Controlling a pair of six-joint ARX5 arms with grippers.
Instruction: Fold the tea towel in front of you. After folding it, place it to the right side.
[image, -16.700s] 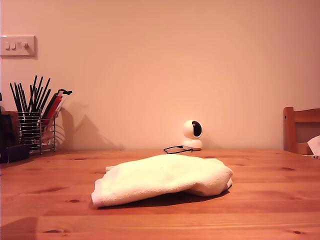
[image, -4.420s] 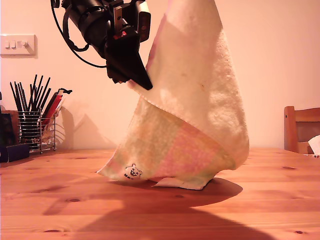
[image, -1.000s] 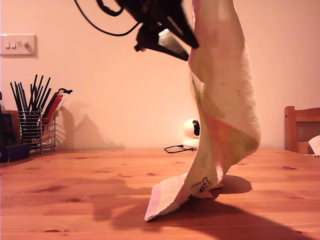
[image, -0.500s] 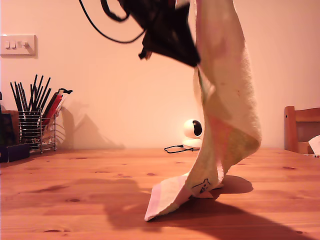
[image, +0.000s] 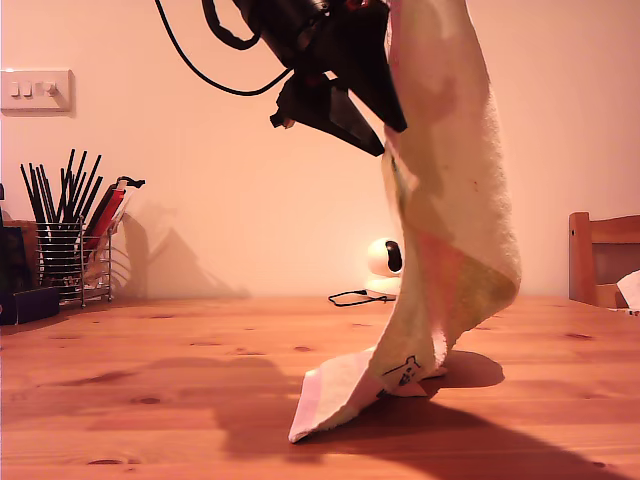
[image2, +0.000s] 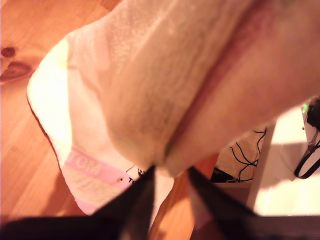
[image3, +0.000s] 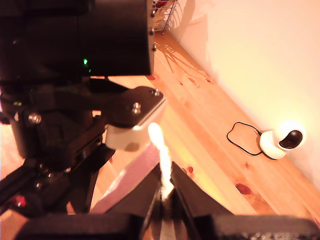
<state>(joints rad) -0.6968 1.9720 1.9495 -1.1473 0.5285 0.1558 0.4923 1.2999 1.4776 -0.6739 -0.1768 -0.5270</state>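
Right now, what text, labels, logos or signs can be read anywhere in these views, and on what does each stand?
"TOM" in pale letters on the pink band of the tea towel.
Dark lettering beginning with "T" beside that band, cut off by my first gripper: not readable.
Small black printed figure near the tea towel's lower corner in the exterior view: a picture, no legible words.
Wall switch, round white camera: no readable marks.

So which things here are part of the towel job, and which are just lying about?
Job:
- tea towel
- my first gripper
- my second gripper

Lying about:
- small white camera and its cable
- utensil rack
- chair
- wall switch
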